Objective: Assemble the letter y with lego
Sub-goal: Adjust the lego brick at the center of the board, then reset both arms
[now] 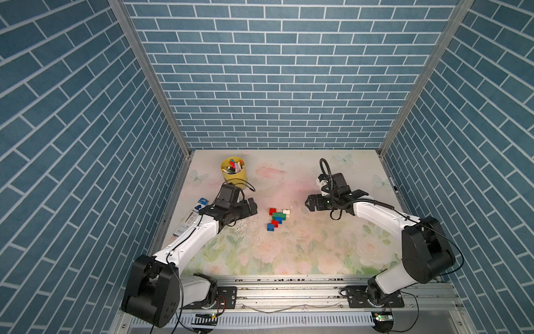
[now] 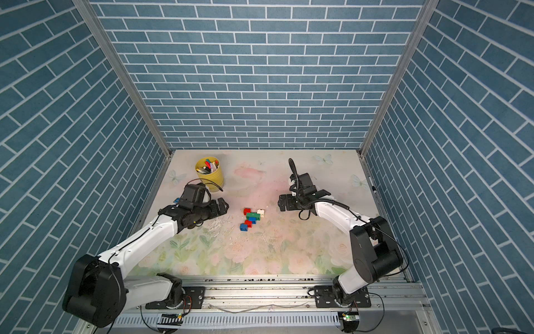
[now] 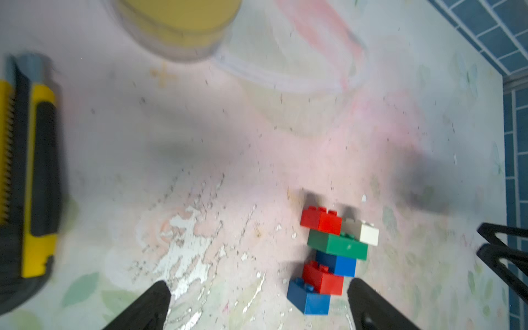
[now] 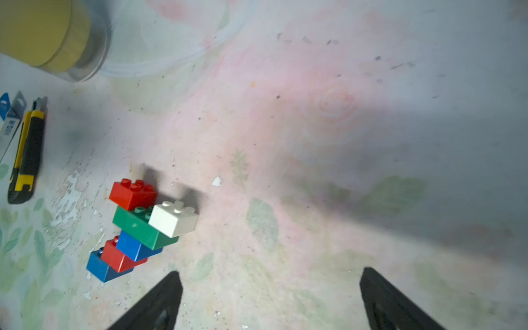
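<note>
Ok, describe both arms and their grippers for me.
The two arms match. The left arm and right arm have white link shells between bulky black joint housings. Thin black cables run along them. Each wrist carries a black camera box. The fingers are black and taper to blunt tips.

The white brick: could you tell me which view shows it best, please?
The right wrist view: the white brick is large, sharp, studs clear. The left wrist view shows it smaller and blurrier; in both top views it is tiny.
</note>
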Tool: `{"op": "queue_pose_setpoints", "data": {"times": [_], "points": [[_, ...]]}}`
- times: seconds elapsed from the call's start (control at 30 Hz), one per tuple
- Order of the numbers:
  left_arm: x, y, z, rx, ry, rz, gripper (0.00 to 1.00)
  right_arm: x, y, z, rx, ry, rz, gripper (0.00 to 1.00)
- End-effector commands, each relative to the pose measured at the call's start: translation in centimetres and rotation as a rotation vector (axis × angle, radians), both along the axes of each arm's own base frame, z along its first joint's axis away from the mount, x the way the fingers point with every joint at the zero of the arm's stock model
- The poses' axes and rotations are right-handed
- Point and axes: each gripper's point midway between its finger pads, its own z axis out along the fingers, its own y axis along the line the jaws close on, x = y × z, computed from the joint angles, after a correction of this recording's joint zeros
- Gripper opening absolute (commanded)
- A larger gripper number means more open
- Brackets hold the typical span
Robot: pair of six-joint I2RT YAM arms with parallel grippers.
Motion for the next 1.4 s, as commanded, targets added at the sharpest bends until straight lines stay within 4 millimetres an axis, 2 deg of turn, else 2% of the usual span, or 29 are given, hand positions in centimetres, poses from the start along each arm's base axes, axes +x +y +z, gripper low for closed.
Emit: {"op": "queue_pose_setpoints", "data": {"times": [0.0,0.07,0.13,0.17,0.27,0.33,0.43,0.53,0.63,0.67,0.77,0.87,0.9,0.93,1.03,1.37], "points": [[1.4,4.5,0.8,0.254,-0.042,0.116,0.99,1.1,-5.3,0.4,-0.116,-0.038,-0.18,0.99],[2.6,6.7,1.9,0.384,-0.105,0.185,0.99,2.5,-9.0,2.1,-0.206,-0.144,-0.311,0.99],[3.8,8.0,2.8,0.504,-0.153,0.192,0.99,3.2,-12.6,4.0,-0.298,-0.244,-0.439,0.99],[4.4,8.7,3.3,0.573,-0.165,0.187,1.0,3.3,-14.7,4.9,-0.332,-0.275,-0.515,0.99],[5.7,11.5,4.0,0.728,-0.152,0.234,1.0,3.6,-19.0,6.4,-0.423,-0.377,-0.624,0.99],[6.4,13.3,3.3,0.715,-0.148,0.266,0.99,3.3,-21.5,6.0,-0.554,-0.448,-0.65,0.99],[7.1,15.1,2.1,0.692,-0.219,0.301,0.98,2.9,-23.8,3.5,-0.563,-0.412,-0.69,0.99],[7.3,16.1,0.9,0.685,-0.254,0.306,0.97,3.1,-24.2,1.7,-0.515,-0.47,-0.695,0.99],[7.6,16.8,0.9,0.747,-0.304,0.3,0.95,3.1,-24.3,0.8,-0.481,-0.557,-0.699,0.99],[7.2,16.8,0.0,0.748,-0.318,0.295,0.94,3.2,-24.5,0.5,-0.48,-0.575,-0.698,0.99],[6.7,16.0,-1.2,0.704,-0.44,0.266,0.93,3.7,-24.0,0.9,-0.416,-0.656,-0.639,0.99],[6.9,15.0,-2.1,0.667,-0.469,0.19,0.92,4.0,-23.5,-1.5,-0.285,-0.688,-0.558,0.99],[6.9,15.0,-2.0,0.662,-0.466,0.189,0.98,4.1,-23.4,-2.1,-0.301,-0.634,-0.542,0.99],[7.0,15.0,-2.0,0.66,-0.468,0.19,0.99,4.7,-23.5,-2.1,-0.304,-0.616,-0.544,0.99],[7.0,15.0,-2.1,0.661,-0.464,0.189,0.99,4.5,-24.3,-2.0,-0.326,-0.625,-0.594,0.99],[6.3,15.2,-2.7,0.652,-0.518,0.214,0.99,4.7,-23.9,-2.1,-0.312,-0.612,-0.572,0.99]]}}
